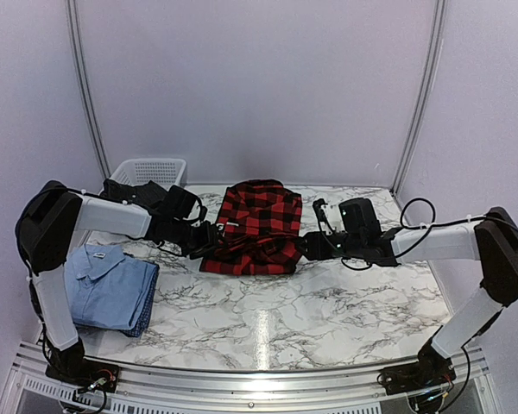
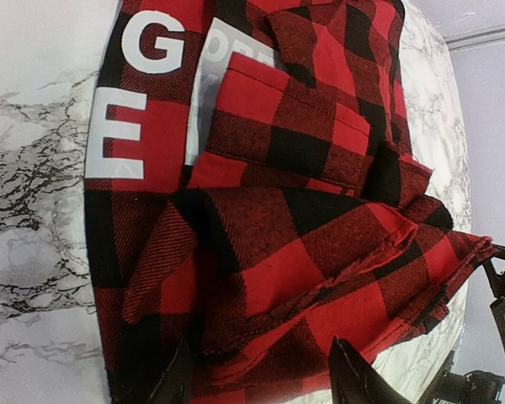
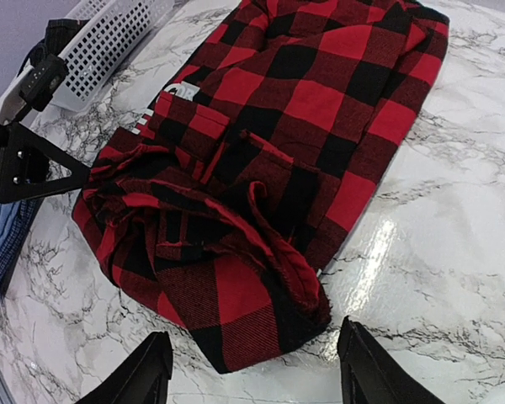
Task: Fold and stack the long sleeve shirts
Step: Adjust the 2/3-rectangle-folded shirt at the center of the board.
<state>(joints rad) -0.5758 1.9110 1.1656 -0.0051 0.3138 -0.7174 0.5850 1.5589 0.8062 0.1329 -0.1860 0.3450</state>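
Note:
The red-and-black flannel shirt [image 1: 257, 226] lies partly folded at the table's middle, its white lettering [image 2: 133, 93] showing in the left wrist view. My left gripper [image 1: 211, 238] is at its left edge, open, its jaws straddling a bunched fold of the flannel [image 2: 303, 252]. My right gripper [image 3: 254, 376] is at the shirt's right edge, open, and the flannel's [image 3: 269, 151] folded corner rests on the table just ahead of its fingertips, apart from them. The light blue shirt [image 1: 108, 286] lies folded at the near left.
A white mesh basket [image 1: 148, 171] with dark cloth beside it stands at the back left, also seen as the basket [image 3: 109, 38] in the right wrist view. The marble table [image 1: 328, 302] has walls behind and on both sides.

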